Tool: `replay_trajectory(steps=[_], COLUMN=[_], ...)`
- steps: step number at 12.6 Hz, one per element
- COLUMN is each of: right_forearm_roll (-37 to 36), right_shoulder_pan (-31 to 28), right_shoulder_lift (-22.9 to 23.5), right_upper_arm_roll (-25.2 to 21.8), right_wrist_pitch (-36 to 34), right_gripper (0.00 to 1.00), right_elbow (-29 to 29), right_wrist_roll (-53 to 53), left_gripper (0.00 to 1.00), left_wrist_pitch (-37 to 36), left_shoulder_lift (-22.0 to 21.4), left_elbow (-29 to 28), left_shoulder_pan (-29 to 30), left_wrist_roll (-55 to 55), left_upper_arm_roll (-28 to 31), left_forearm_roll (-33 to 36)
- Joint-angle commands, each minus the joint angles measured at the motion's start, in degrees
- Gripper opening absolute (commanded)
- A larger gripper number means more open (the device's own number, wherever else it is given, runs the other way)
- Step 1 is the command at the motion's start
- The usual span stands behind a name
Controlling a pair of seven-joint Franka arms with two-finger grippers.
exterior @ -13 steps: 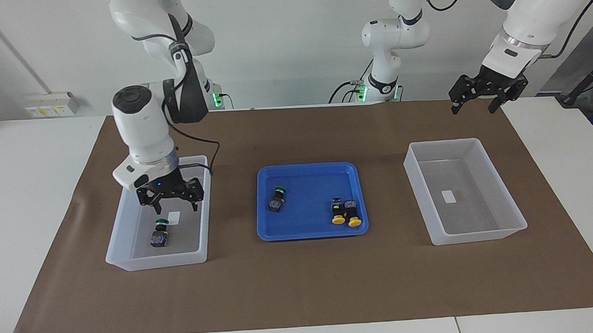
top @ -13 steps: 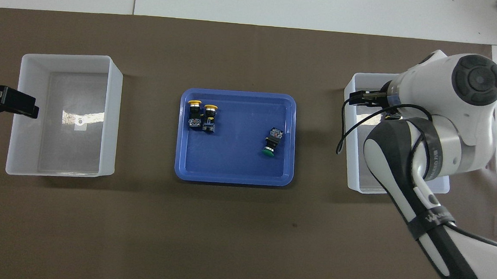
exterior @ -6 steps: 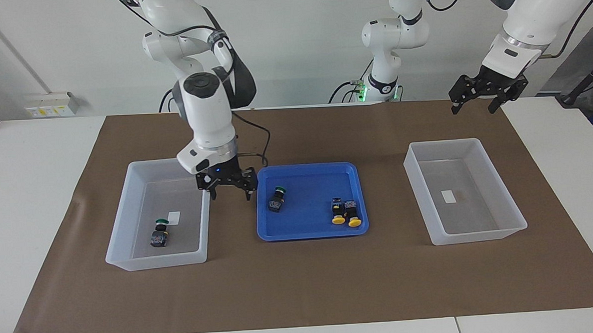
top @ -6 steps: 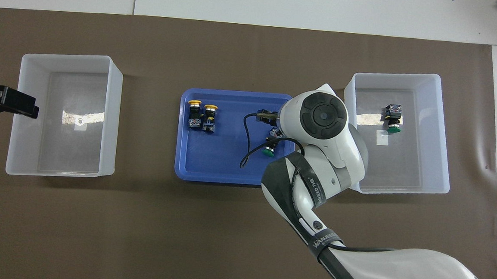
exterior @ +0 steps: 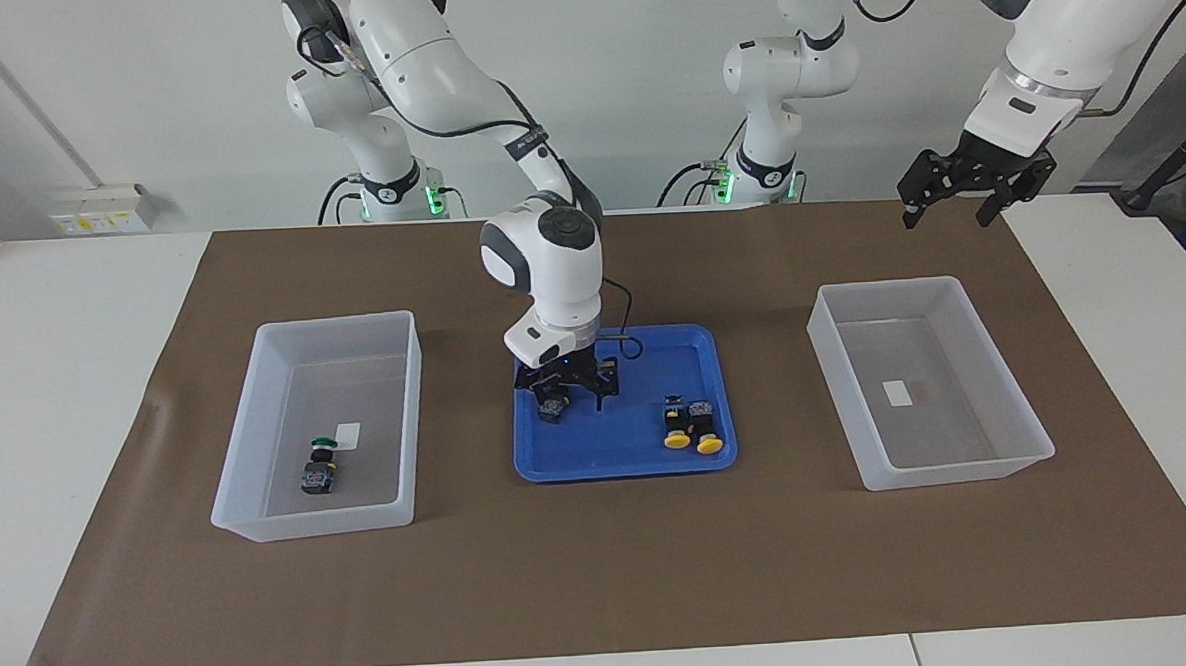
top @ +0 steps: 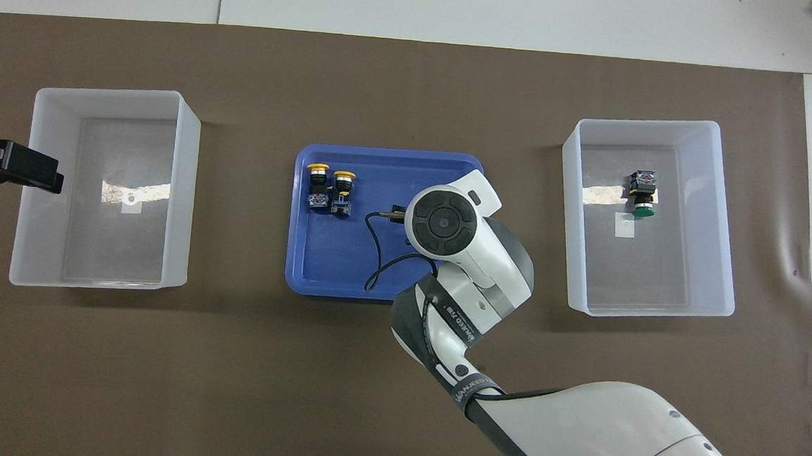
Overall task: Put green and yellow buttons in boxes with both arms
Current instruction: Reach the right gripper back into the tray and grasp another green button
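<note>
My right gripper is open and low over the blue tray, straddling a green button whose cap it hides. I cannot tell if it touches the button. In the overhead view the right arm covers that button. Two yellow buttons lie side by side in the tray toward the left arm's end. Another green button lies in the clear box at the right arm's end. My left gripper waits open in the air beside the empty clear box.
A brown mat covers the table under the tray and both boxes. My two white arms with green-lit bases stand at the robots' edge of the table.
My right arm swung from over the box holding the green button across to the blue tray and came down over the green button there, staying open. The left arm has not moved.
</note>
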Motion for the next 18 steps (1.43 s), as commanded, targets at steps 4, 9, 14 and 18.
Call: replay_trajectory(steps=[4, 9, 14, 18], right_forearm_roll=[-3.8, -4.1, -4.1, -3.4], right_shoulder_pan=[0.0, -0.6, -0.6, -0.2], right_shoulder_lift=[-0.9, -1.6, -1.5, -1.7], right_upper_arm_roll=[0.0, 0.1, 0.1, 0.1], right_wrist_pitch=[-5.0, -4.0, -3.0, -2.9], right_gripper=[1.0, 0.81, 0.27, 0.0], right_elbow=[0.5, -0.9, -1.4, -0.3], right_wrist_roll=[1.2, 1.2, 1.1, 1.2], left_gripper=[1.0, 1.0, 1.0, 1.0], left_wrist_pitch=[-0.6, -0.5, -0.5, -0.5], left_shoulder_lift=[-1.1, -1.2, -1.1, -1.1], left_elbow=[-0.9, -0.9, -0.9, -0.9], left_shoulder_pan=[0.4, 0.4, 0.4, 0.4], left_wrist_roll=[-0.5, -0.5, -0.5, -0.5], left_upper_arm_roll=[-0.1, -0.1, -0.1, -0.1], left_forearm_roll=[-1.0, -1.0, -1.0, -1.0])
